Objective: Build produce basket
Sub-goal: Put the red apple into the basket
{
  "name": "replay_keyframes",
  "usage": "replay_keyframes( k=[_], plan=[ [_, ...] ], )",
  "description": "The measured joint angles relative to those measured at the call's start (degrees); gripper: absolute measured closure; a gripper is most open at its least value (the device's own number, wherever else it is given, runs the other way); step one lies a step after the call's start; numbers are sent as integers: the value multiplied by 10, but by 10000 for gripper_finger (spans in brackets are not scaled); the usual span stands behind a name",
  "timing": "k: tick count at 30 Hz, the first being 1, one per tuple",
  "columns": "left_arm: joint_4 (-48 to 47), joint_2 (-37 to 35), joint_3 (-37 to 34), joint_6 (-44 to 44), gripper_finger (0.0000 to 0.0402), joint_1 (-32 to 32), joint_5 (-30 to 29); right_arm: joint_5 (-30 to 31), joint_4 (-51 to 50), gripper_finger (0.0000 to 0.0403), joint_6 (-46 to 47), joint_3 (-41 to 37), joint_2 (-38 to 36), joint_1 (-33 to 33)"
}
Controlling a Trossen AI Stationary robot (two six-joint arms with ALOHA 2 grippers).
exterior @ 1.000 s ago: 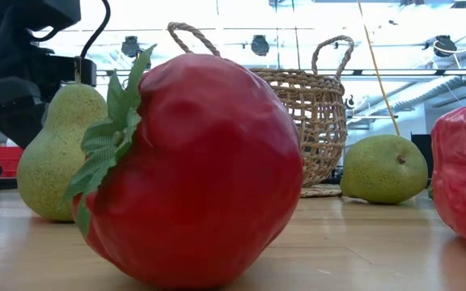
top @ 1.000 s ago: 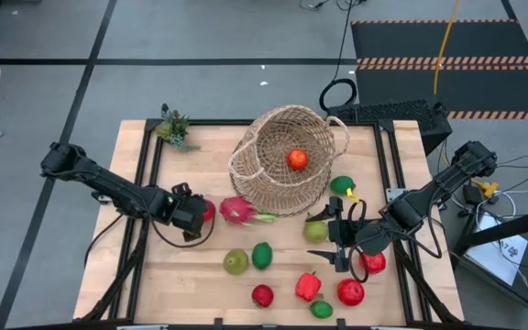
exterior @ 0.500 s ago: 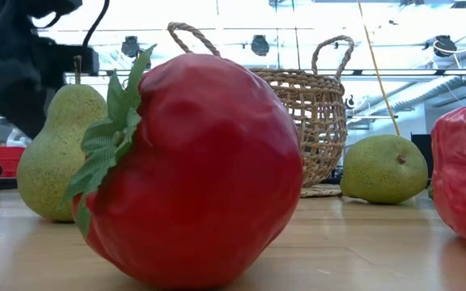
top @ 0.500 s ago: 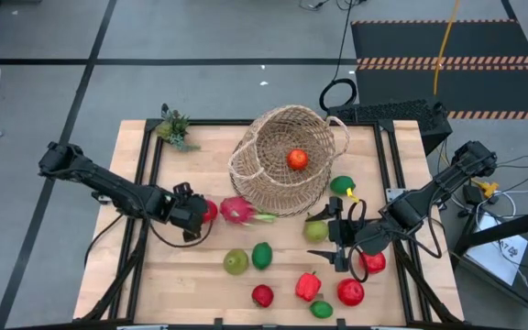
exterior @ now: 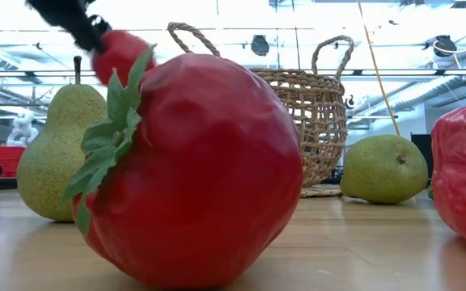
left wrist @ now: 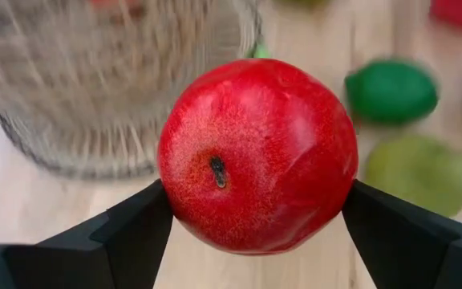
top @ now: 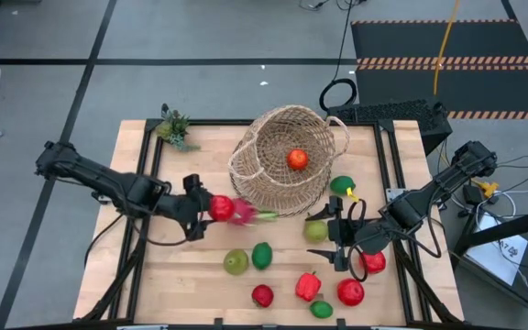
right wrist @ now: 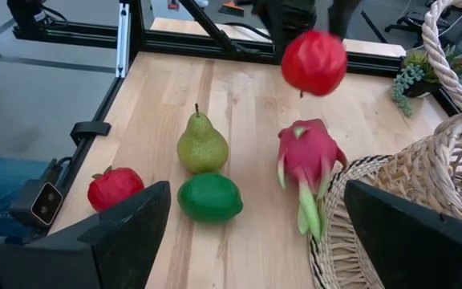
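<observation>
While its fingers [left wrist: 127, 233] stand wide, the left hand [top: 211, 207] grips a red apple [left wrist: 257, 155] on both sides, lifted off the bench [top: 200, 284] just left of the dragonfruit [top: 244, 213]. Right of that stands the basket [top: 287, 160], upright with a tomato [top: 297, 159] inside. Near the bench's right side the right hand [top: 336, 241] waits wide open beside a pear [top: 316, 230].
</observation>
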Motion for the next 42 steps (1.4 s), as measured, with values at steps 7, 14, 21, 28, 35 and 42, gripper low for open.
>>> replay_keyframes(
  k=[7, 14, 21, 28, 35, 42],
  plan=[
    [72, 0, 67, 89, 64, 0, -25, 0, 0, 35, -1, 0, 0, 0],
    [169, 0, 95, 191, 64, 0, -26, 0, 0, 35, -1, 0, 0, 0],
    [200, 0, 125, 228, 64, 1, -50, 0, 0, 35, -1, 0, 0, 0],
    [212, 0, 163, 241, 64, 15, -51, 0, 0, 35, -1, 0, 0, 0],
    [213, 2, 185, 250, 64, 47, -51, 0, 0, 35, -1, 0, 0, 0],
    [238, 32, 185, 248, 64, 72, -53, 0, -8, 35, -1, 0, 0, 0]
  ],
)
